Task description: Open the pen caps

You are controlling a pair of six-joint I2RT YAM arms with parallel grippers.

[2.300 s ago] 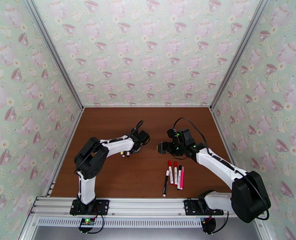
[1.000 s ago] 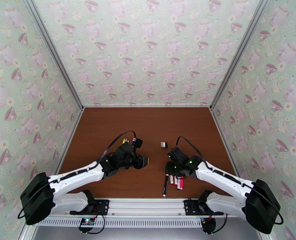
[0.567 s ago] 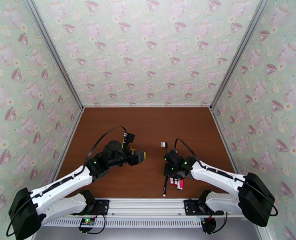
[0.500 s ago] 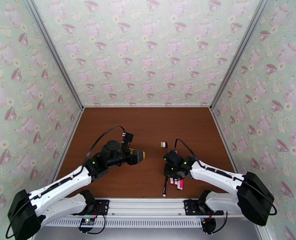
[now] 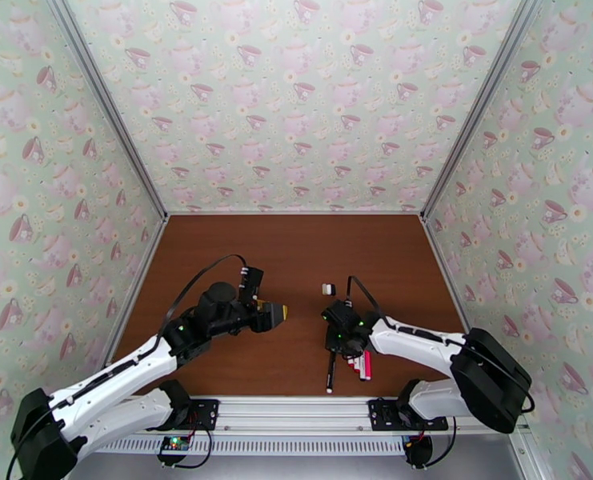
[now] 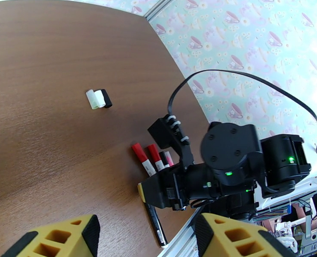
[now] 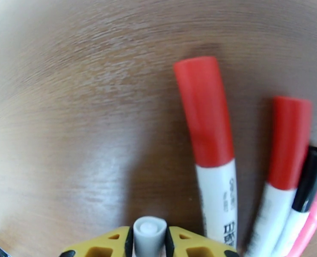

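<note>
Several pens lie side by side near the front edge: two red-capped white ones (image 7: 203, 110) (image 7: 288, 142), a black-capped one (image 7: 310, 178) and a pink one (image 5: 366, 367). A black pen (image 5: 330, 376) lies left of them. My right gripper (image 5: 334, 342) is down at the far end of this group, its yellow fingers (image 7: 98, 247) shut on a grey-white pen end (image 7: 149, 234). Three short caps, two whitish and one black, lie side by side farther back. My left gripper (image 5: 278, 312) (image 6: 143, 240) hangs open above the table to the left, holding nothing.
The brown table (image 5: 296, 250) is walled by teacup-patterned panels on three sides. The right arm's cable (image 6: 244, 82) loops over its wrist. A metal rail (image 5: 296, 410) runs along the front edge just in front of the pens.
The left arm is still near mid-table and now hovers open. The right arm dropped from mid-table onto the pens; white and black caps lie where it was.
</note>
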